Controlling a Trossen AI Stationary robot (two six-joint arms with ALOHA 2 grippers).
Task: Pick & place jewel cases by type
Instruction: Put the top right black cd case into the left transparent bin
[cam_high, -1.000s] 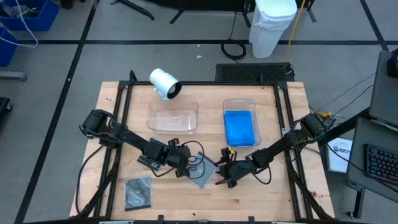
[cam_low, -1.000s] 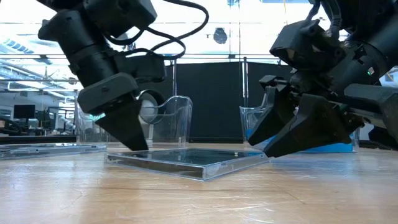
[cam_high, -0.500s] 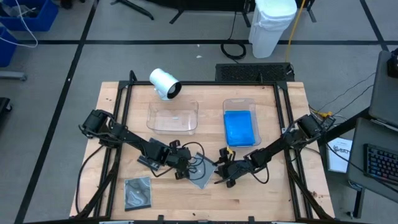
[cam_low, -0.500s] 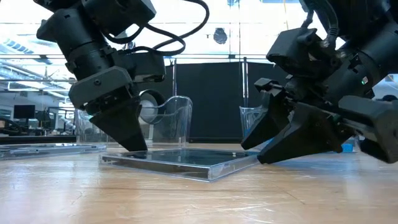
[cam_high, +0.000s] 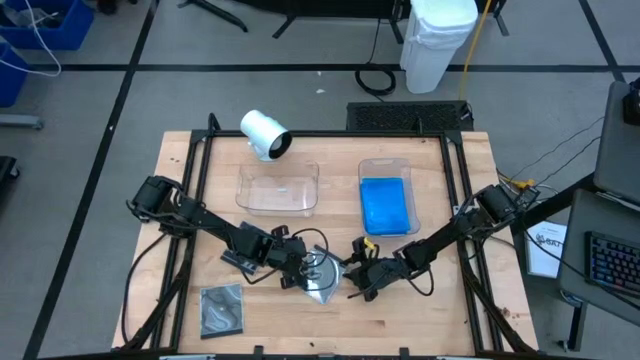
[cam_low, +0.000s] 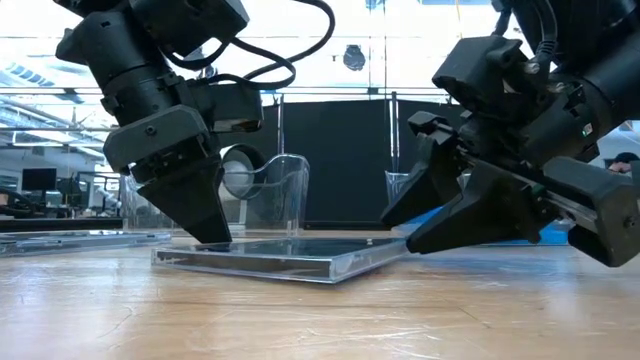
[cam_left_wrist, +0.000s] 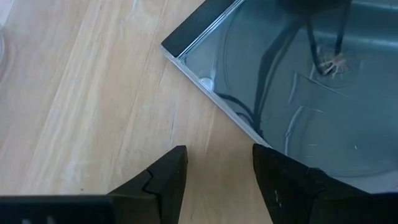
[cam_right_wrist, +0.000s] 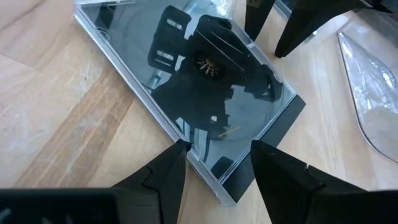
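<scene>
Notably, no writing is readable; the right tray (cam_high: 399, 171) holds blue jewel cases (cam_high: 385, 205), and the left tray (cam_high: 278, 188) looks bare. Low at frame centre, the left pincer (cam_high: 297, 275) and right pincer (cam_high: 352, 283), both parted, flank a clear jewel case (cam_high: 322, 283).

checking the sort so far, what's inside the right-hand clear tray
The right clear tray holds a bright blue jewel case, flat. Whether more blue cases lie stacked beneath it cannot be seen from above.

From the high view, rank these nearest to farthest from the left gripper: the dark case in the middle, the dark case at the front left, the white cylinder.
1. Dark case in the middle: right at the left gripper.
2. Dark case at the front left: toward the table's front-left corner.
3. White cylinder: far back edge.
</scene>
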